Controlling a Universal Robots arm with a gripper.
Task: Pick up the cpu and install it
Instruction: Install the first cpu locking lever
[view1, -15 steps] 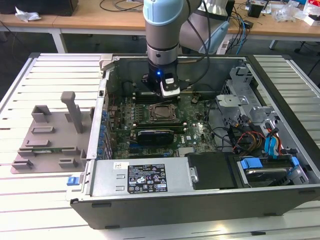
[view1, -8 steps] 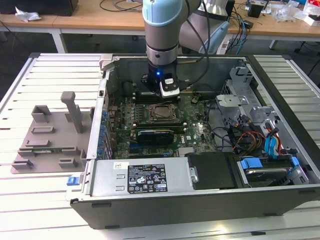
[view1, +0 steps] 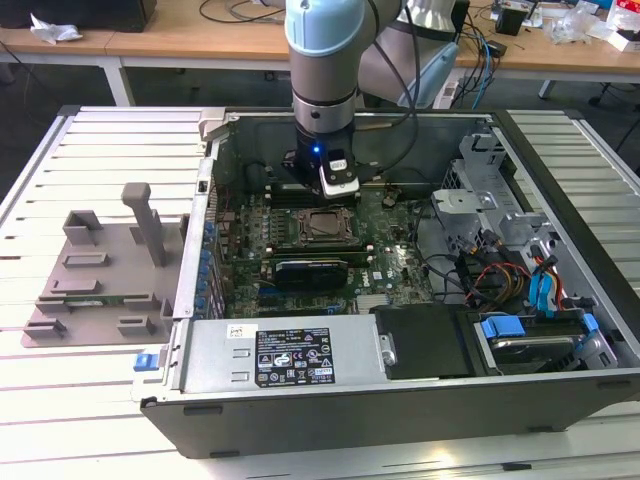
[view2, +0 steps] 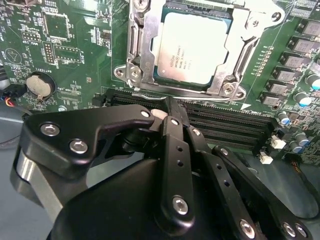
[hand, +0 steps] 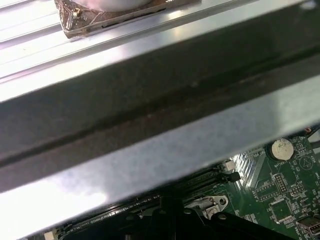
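Already the cpu (view2: 192, 45) lies seated flat inside the socket (view2: 140, 55), while the tool (view2: 167, 117), pinched narrow and empty, hovers just beside it.

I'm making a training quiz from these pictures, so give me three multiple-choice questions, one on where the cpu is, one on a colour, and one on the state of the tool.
1. Where is the cpu?
A. On the grey fixture plate
B. In the motherboard's socket
C. Between the tool's fingers

2. What colour is the motherboard?
A. Green
B. Red
C. Blue

3. How is the tool?
A. Clamped on the cpu
B. Holding a cable
C. Holding nothing, apart from the cpu

Answers:
1 B, the silvery chip sits inside the metal socket frame.
2 A, both wrist views show a green board.
3 C, in the second wrist view its fingertips meet beside the socket, holding nothing.
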